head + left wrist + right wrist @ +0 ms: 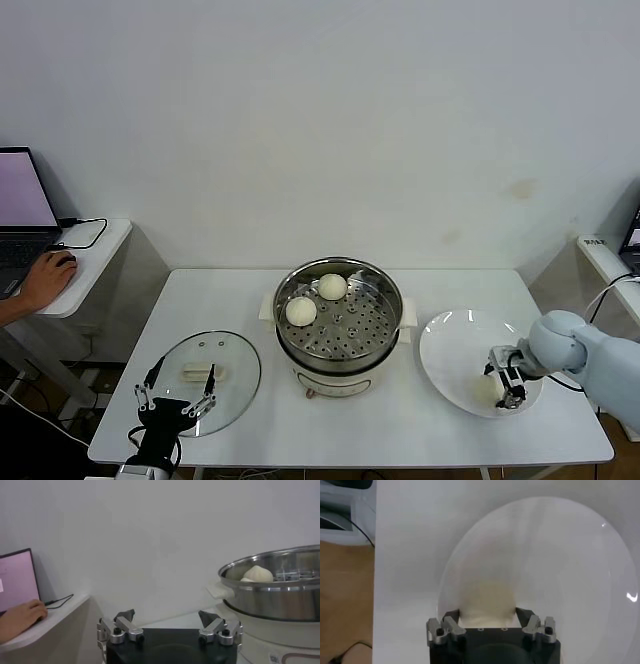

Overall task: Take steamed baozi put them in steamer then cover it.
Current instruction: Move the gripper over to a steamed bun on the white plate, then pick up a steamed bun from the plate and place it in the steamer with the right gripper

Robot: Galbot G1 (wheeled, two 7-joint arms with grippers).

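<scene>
Head view, left to right: the left gripper hangs at the table's front left corner with its fingers spread wide and holding nothing, its tips over the cover, which lies flat on the tabletop. The steamer stands at the middle of the table with two steamed baozi resting on its perforated basket, toward the rear left. On the right, a white plate lies beside the steamer, and the right gripper is down on its near right part. In the right wrist view its fingers sit on both sides of a third steamed baozi on the plate, closing on it.
</scene>
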